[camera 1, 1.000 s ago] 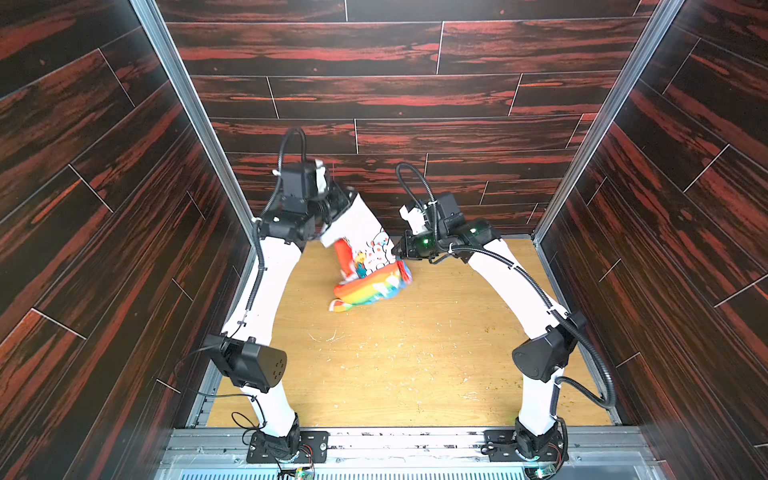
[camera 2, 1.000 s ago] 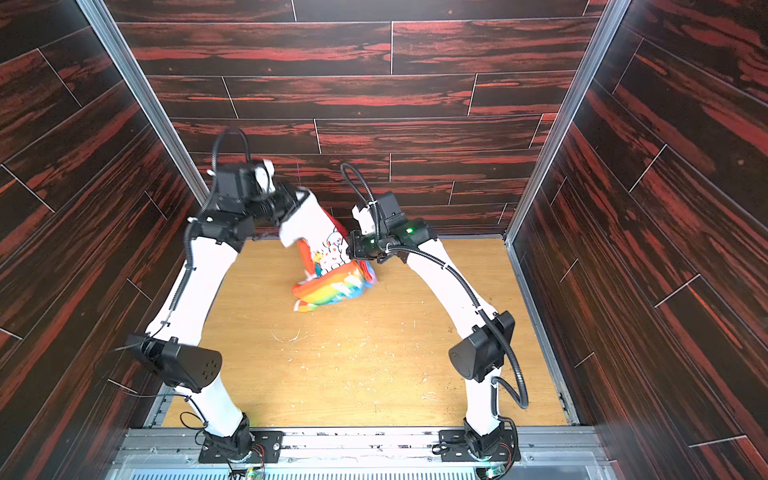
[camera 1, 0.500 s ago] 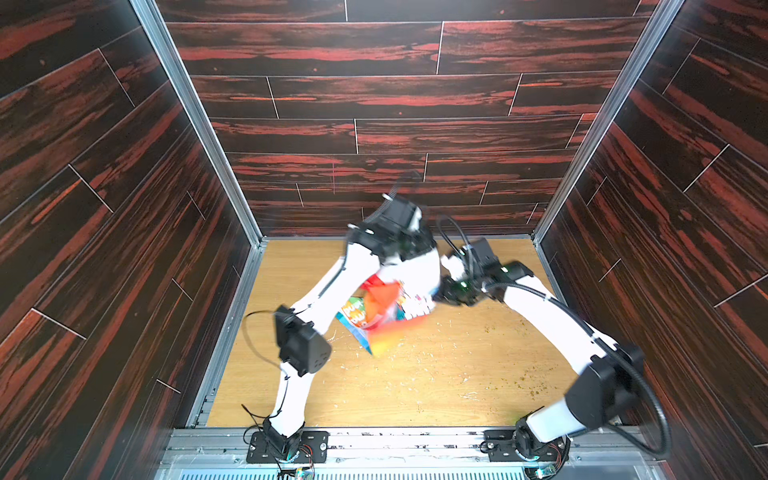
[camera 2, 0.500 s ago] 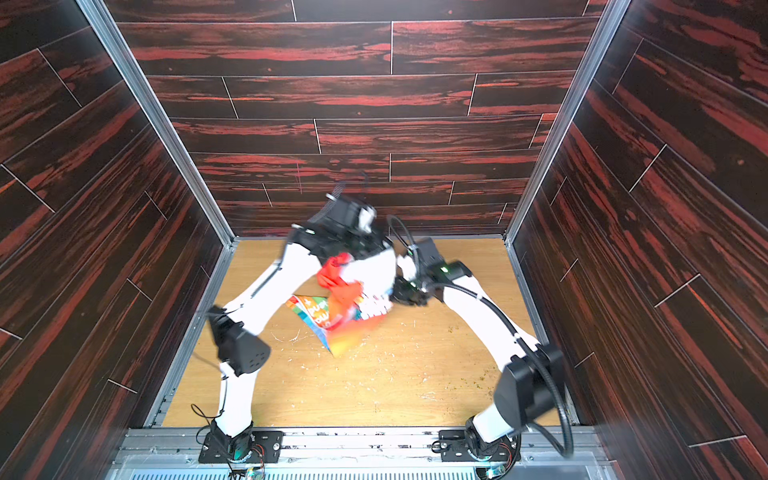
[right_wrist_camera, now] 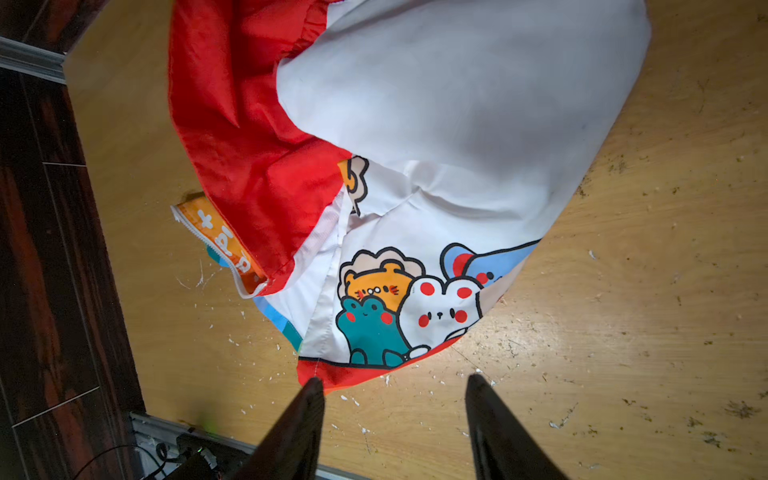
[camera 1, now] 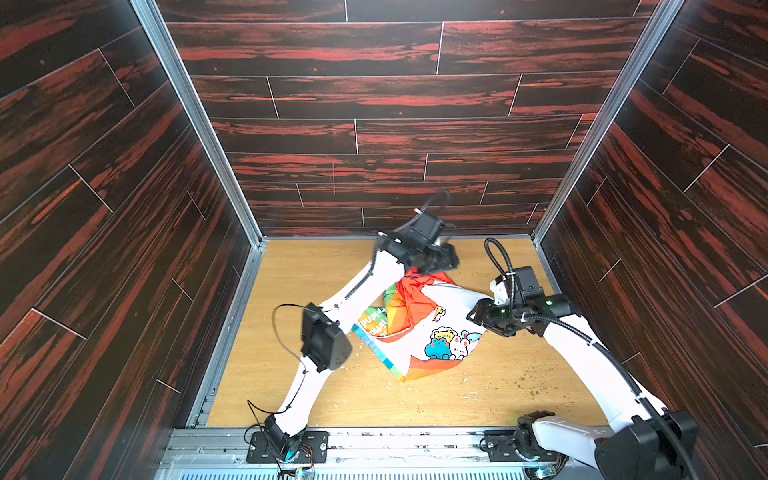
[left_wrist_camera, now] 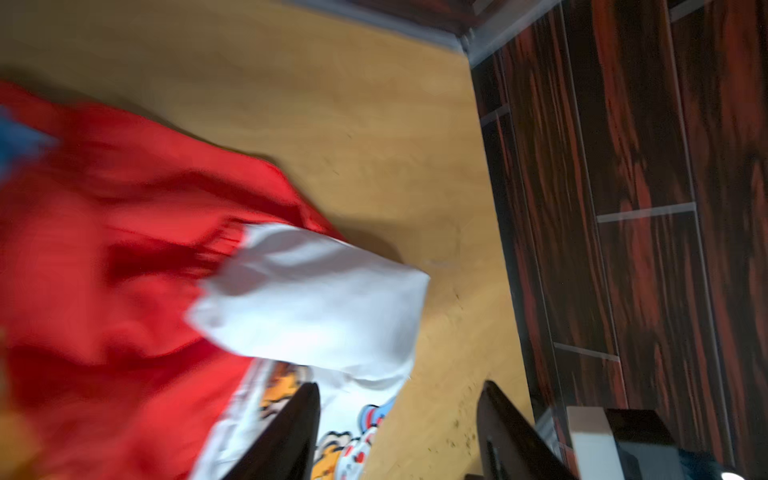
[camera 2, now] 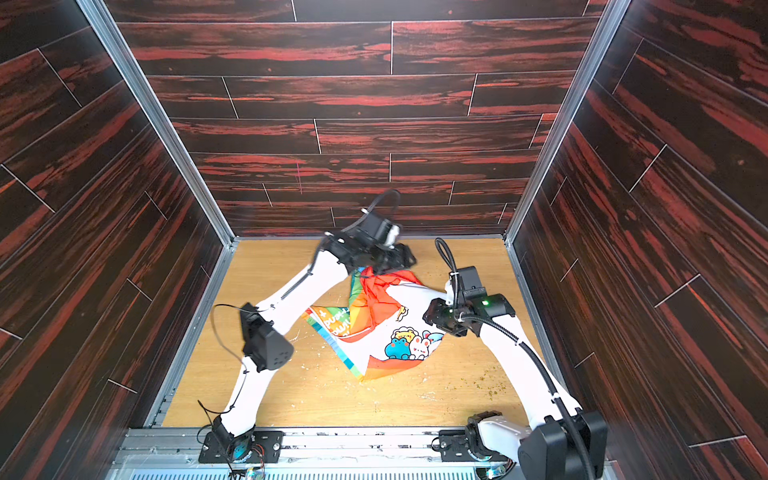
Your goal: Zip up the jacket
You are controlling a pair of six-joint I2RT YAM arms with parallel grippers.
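The jacket [camera 1: 432, 332] [camera 2: 390, 332] lies crumpled on the wooden floor, orange hood on top, white body with cartoon animals toward the front. Its white zipper edge [right_wrist_camera: 208, 241] shows beside the hood. My left gripper [camera 1: 446, 261] [camera 2: 406, 259] hovers over the far end of the heap. In the left wrist view it [left_wrist_camera: 397, 390] is open, with nothing between its fingers. My right gripper [camera 1: 477, 316] [camera 2: 432, 316] hangs at the jacket's right side. In the right wrist view it [right_wrist_camera: 394, 381] is open above bare floor, just off the orange hem [right_wrist_camera: 353, 374].
Dark wood-panel walls [camera 1: 374, 133] close in the back and both sides. A metal rail [camera 1: 395, 440] runs along the front edge. Crumbs and white flecks [camera 1: 528, 386] dot the floor [camera 1: 316, 282] near the jacket.
Both grippers were shut on the jacket, holding it up at the back left. They carried it rightward and opened, and the jacket now lies loose on the floor.
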